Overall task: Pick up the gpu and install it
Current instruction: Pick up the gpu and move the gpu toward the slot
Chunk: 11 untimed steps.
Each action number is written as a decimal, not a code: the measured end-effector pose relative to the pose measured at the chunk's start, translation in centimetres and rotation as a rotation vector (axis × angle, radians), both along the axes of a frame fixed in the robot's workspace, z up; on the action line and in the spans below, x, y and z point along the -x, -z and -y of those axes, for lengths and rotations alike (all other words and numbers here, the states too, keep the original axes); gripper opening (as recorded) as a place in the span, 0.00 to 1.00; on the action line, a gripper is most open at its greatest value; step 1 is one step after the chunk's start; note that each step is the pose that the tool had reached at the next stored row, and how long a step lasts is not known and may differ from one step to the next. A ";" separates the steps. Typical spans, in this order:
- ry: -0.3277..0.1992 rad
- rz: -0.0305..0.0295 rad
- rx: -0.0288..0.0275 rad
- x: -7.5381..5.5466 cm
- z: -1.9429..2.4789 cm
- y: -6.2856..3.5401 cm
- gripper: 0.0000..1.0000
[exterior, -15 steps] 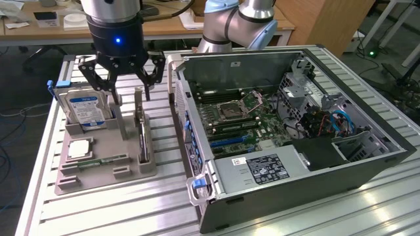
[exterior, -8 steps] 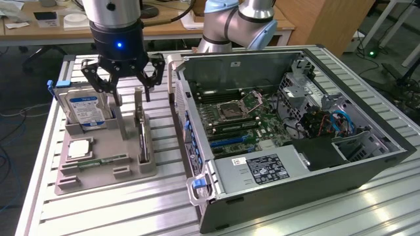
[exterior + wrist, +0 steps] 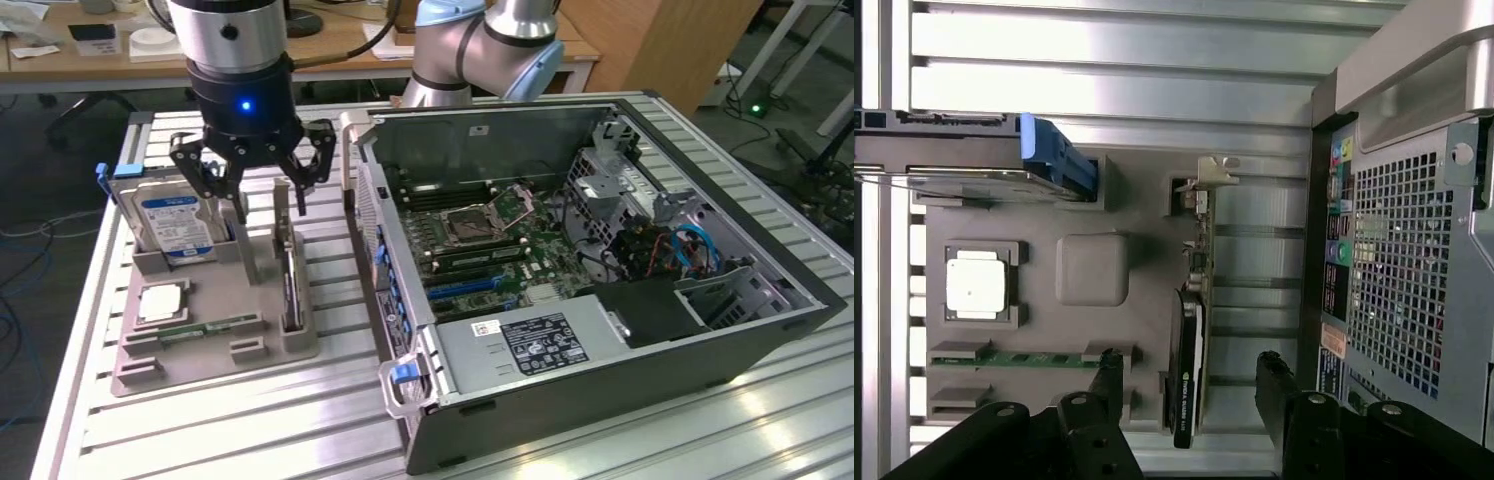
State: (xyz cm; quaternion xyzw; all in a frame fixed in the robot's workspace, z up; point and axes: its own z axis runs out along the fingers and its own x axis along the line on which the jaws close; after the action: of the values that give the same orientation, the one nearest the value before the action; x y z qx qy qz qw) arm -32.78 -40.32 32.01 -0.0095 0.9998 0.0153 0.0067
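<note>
Pincer [image 3: 267,210] spread as wide as it goes, nothing in it, hanging over the grey tray [image 3: 267,350] on the desk [image 3: 200,430]. Right beneath me is the gpu [image 3: 1189,350]. It stands on edge in its slot, thin and upright, with the black cooler on one face and the silver bracket [image 3: 1212,175] at the tray's end where the hard drive [image 3: 174,225] stands.

Here is what matters: in the wrist view the card sits inside my gap, with a finger [image 3: 1109,380] off each flat face and neither touching. Its long axis runs along the tray, parallel to the side of the open computer case [image 3: 601,300], so it crosses the line between my fingertips squarely. By my reading the card lies below me, not off to either side. The hard drive is just beside it on the exterior view's left, the case wall on the right. Tight company both ways.
</note>
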 end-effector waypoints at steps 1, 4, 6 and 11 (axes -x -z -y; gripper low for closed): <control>0.000 0.0001 0.0002 0.0 0.00 0.11 0.65; 0.000 0.0008 0.0012 0.0 0.00 0.39 0.65; 0.000 0.0008 0.0018 0.0 0.00 0.73 0.65; 0.000 0.0008 0.0024 0.0 0.19 1.56 0.65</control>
State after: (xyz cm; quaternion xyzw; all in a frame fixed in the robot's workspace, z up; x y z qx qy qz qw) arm -32.80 -40.50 30.44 -0.0094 0.9998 0.0141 0.0071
